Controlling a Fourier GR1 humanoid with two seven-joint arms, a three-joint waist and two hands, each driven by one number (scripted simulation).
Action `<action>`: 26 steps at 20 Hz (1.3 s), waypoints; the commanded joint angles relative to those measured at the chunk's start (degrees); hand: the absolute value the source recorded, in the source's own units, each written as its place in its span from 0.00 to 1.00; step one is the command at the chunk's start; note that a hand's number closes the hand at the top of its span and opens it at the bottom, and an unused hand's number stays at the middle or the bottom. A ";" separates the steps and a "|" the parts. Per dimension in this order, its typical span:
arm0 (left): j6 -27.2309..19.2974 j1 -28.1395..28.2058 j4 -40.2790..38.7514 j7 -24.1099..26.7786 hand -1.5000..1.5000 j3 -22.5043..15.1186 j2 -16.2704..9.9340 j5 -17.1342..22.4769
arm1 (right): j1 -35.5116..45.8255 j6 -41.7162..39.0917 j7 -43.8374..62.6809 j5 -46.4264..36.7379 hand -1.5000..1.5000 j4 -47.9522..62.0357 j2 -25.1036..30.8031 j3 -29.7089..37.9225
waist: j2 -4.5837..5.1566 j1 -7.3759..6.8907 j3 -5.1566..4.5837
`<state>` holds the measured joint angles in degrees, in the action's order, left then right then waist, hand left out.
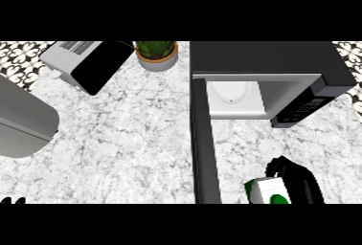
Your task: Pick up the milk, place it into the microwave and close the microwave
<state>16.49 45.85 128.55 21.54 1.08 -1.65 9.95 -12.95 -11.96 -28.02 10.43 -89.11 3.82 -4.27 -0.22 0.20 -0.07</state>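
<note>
Marbled counter (pixel 134 134) seen from above. Milk (pixel 269 191) held at lower right, partly cut off by frame edge, right robot hand (pixel 300 179) curled round it. Microwave (pixel 272 72) open, door (pixel 202 143) swung toward viewer. Left robot hand (pixel 13 200) barely seen at lower left, finger state not discernible. Bare counter left of door.

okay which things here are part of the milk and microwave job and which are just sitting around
Job: milk carton, held in the right robot hand; microwave and its open door.
Lying about: toaster, potted plant, grey object at left.
</note>
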 commanded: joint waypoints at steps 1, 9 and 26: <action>-0.58 -3.98 -2.06 -2.47 0.00 2.45 -0.28 2.21 | -4.92 4.66 7.56 -0.21 1.00 -11.10 -3.39 -3.82 | 0.11 0.08 0.02; 3.40 -0.07 0.24 -1.23 0.00 6.58 -1.42 5.15 | 6.36 13.14 15.95 -1.76 1.00 -13.41 -3.78 -5.84 | 0.18 -0.65 0.06; 7.19 -4.19 -6.06 -1.41 0.00 12.27 -1.66 6.18 | 33.27 29.42 13.64 -8.39 1.00 21.00 -2.97 4.01 | 0.29 -0.92 0.08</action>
<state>23.08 42.77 122.78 21.52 12.06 -3.28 15.64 14.54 16.82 -15.11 1.86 -74.57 0.36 -3.42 0.14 -0.88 0.02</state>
